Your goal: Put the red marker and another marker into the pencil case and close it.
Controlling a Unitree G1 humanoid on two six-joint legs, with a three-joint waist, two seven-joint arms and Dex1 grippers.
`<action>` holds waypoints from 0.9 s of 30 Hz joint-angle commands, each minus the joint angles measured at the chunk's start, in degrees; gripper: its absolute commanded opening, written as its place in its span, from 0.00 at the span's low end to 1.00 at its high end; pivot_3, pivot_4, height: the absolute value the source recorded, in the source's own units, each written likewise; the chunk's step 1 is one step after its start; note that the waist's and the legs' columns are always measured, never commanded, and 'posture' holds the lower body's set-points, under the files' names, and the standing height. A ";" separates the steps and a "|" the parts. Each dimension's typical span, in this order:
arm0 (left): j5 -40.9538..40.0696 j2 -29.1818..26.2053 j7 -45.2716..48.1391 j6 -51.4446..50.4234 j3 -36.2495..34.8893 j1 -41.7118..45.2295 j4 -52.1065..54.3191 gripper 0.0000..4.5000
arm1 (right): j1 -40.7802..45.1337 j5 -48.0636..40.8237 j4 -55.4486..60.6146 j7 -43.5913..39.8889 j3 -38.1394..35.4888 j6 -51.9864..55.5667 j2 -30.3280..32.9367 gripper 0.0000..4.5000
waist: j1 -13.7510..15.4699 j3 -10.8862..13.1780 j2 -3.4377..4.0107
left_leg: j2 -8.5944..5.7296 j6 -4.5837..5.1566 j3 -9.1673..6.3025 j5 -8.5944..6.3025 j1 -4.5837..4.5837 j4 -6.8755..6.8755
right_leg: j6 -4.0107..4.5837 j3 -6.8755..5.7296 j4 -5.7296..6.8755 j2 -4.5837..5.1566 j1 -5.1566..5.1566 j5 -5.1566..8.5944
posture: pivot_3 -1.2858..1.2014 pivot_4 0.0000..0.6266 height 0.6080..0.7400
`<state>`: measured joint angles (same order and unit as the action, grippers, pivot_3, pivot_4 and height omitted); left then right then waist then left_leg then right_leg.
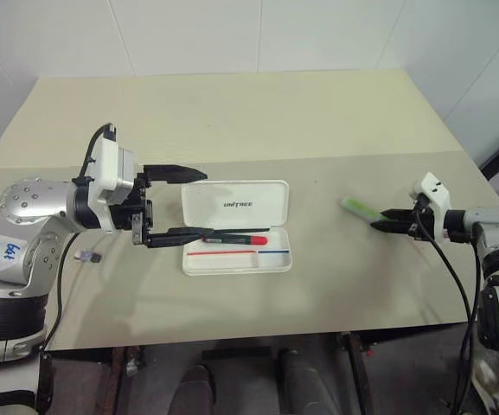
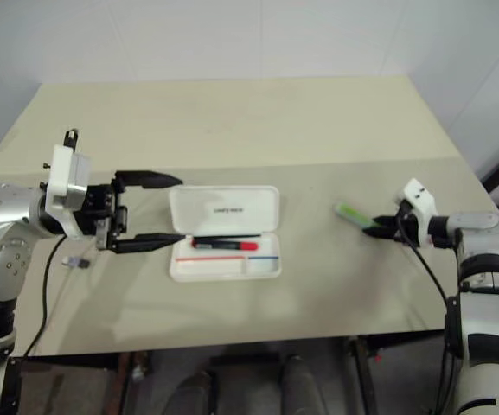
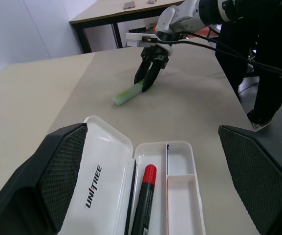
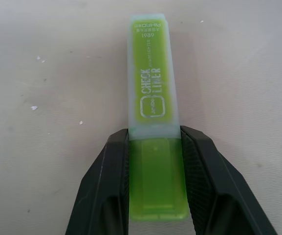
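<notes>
1. One pencil case (image 1: 236, 226) lay open on the one table (image 1: 232, 112), its lid folded back flat with the "UNITREE" lettering facing up; the tray half showed a red stripe and a blue stripe along its floor.
2. One red marker (image 1: 236, 237) lay inside the tray of the case, lengthwise; its black barrel ran toward the left gripper, and its red cap pointed away from that gripper.
3. The left gripper (image 1: 173, 201) hovered level at the case's short end, its two black fingers (image 3: 65, 171) spread wide with nothing between them; one fingertip lay over the lid's edge, and the other over the tray beside the marker's black end; whether either touched the case could not be told.
4. One light green marker (image 4: 153, 122) lay on the bare table, well apart from the case; its far end stuck out beyond the fingertips, and its near end sat between them.
5. The right gripper (image 1: 379, 224) was closed on that green marker, its two fingers pressing the marker's two long sides.
6. One small object (image 1: 87, 256) lay on the table behind the left gripper; what it was could not be told.
</notes>
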<state>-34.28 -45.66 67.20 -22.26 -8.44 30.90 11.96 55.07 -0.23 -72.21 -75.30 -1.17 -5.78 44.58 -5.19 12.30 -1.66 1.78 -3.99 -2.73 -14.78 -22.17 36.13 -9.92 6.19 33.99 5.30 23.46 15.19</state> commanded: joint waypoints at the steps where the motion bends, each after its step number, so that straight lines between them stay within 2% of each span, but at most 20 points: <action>1: 0.66 0.10 1.08 2.44 -0.27 0.25 -2.21 1.00 | 1.67 -0.79 3.64 -0.94 -0.73 -2.38 -0.77 0.24 | -0.22 0.00 0.00 | 0.00 0.00 0.00 0.00 0.01 0.00 | 0.00 0.00 0.01 0.00 0.00 0.00 | 0.52 0.24 1.00; 7: 4.06 -0.96 3.32 7.95 -0.80 -5.16 -6.55 1.00 | 2.06 -3.99 10.99 -5.27 -1.84 -1.64 -2.19 0.24 | -0.90 0.00 0.01 | 0.00 -0.03 -0.01 0.02 0.01 0.01 | -0.01 0.01 0.08 -0.01 0.01 0.00 | 0.52 0.24 1.00; 10: 3.86 -1.85 3.21 8.46 -2.69 -7.98 -6.17 1.00 | -1.63 -7.23 19.92 -9.10 -1.91 1.98 -2.02 0.24 | -0.85 0.01 0.01 | 0.01 -0.02 -0.02 0.01 -0.02 -0.02 | -0.01 0.01 0.08 0.00 0.04 0.01 | 0.52 0.24 1.00; 14: 3.78 -2.55 3.04 8.82 -3.80 -10.13 -5.98 1.00 | -6.79 -10.37 31.10 -9.92 -1.94 7.06 -1.55 0.24 | -0.35 0.01 0.01 | 0.01 -0.01 -0.03 0.01 -0.03 -0.02 | -0.01 0.00 0.22 0.00 0.04 0.01 | 0.52 0.24 1.00; 18: 4.20 -3.43 2.82 10.10 -6.33 -14.12 -7.29 1.00 | -16.04 -19.47 58.94 -7.30 -1.52 21.49 -3.22 0.24 | 0.29 0.01 0.03 | 0.01 -0.01 -0.03 0.00 -0.01 0.00 | 0.03 0.01 0.23 0.00 0.10 0.09 | 0.52 0.24 1.00; 20: 4.18 -3.45 2.50 10.24 -6.71 -15.08 -7.11 1.00 | -18.34 -22.77 67.28 -4.85 -1.58 27.14 -3.86 0.24 | 0.32 0.01 0.03 | 0.02 -0.01 -0.05 0.00 -0.02 0.00 | 0.07 0.01 0.42 -0.01 0.17 0.13 | 0.52 0.24 1.00; 24: 4.58 -3.49 2.68 11.17 -6.65 -16.59 -7.50 1.00 | -21.59 -27.69 80.69 0.25 1.33 34.84 -7.70 0.24 | 0.60 -0.05 -0.07 | 0.02 -0.01 -0.06 0.01 0.03 0.11 | 0.11 0.00 0.49 -0.01 0.16 0.14 | 0.52 0.24 1.00; 27: 4.75 -3.42 2.66 11.72 -6.48 -16.81 -7.85 1.00 | -22.45 -28.64 84.35 2.41 3.19 36.74 -9.49 0.24 | 0.65 -0.06 -0.10 | 0.03 -0.02 -0.11 0.02 0.05 0.12 | 0.18 -0.03 0.52 -0.03 0.14 0.17 | 0.52 0.24 1.00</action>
<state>-29.59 -48.39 69.81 -11.68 -13.46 14.30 3.70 32.46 -27.30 9.43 -74.20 2.50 30.18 34.96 -4.54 12.24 -1.75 1.79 -4.01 -2.83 -14.77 -22.12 36.26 -9.74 6.16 34.51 5.29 23.59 15.35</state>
